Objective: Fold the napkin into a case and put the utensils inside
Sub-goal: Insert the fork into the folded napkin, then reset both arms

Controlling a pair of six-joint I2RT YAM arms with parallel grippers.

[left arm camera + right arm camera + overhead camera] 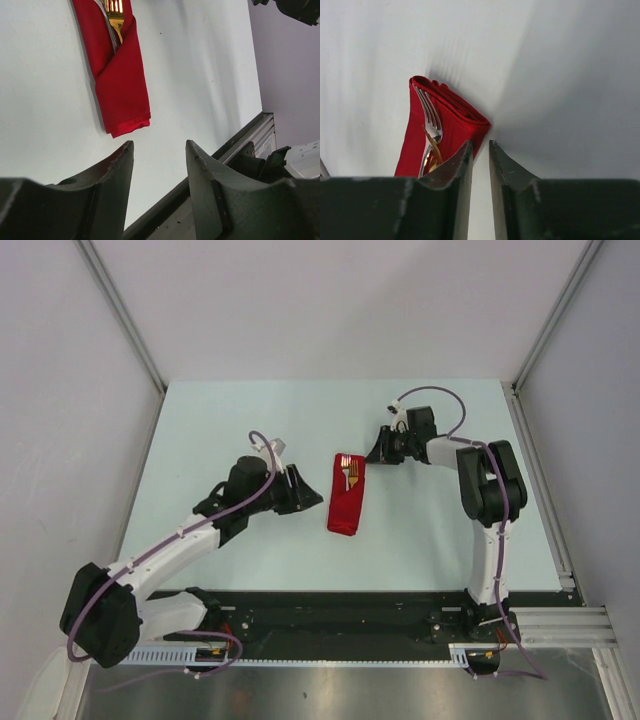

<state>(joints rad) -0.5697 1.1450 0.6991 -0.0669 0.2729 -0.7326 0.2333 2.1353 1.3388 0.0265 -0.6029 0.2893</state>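
Black left gripper (160, 146) sits well above the pale worktop (250, 420), left of centre, fingers apart with nothing between them. Red napkin (345, 502), folded into a narrow case, lies mid-worktop; a gold fork (350, 473) shows tines at its far opening. Right gripper (480, 144) stands just beside the case's far right corner, fingers narrowly apart, empty.

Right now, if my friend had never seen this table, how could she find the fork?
Look at the middle of the pale table, where a red napkin lies folded into a long pouch. The fork pokes out of the pouch's far open end. Its shiny metal tines stand out from the soft red cloth around it.
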